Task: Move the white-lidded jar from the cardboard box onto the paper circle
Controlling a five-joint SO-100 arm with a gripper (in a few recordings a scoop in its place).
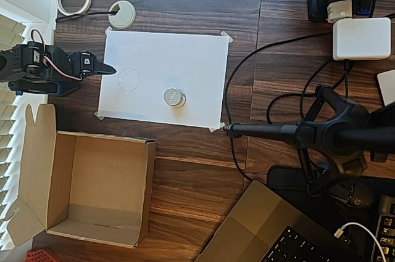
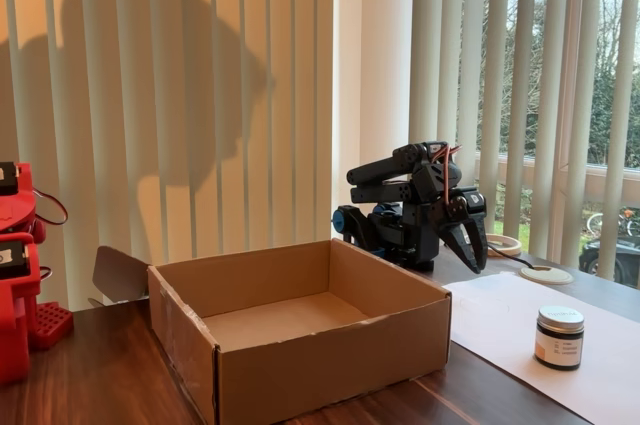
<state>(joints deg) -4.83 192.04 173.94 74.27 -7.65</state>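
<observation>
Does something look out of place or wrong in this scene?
Yes. The white-lidded jar stands upright on the white paper, to the right of the small paper circle and outside it in the overhead view. The cardboard box holds nothing. The gripper hangs beside the circle, carrying nothing.

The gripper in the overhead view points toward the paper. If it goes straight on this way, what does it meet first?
The gripper points right across the white paper. Its line passes just above the small pencil circle and well clear of the jar. The fixed view shows the fingertips angled down, so it probably meets the paper first.
</observation>
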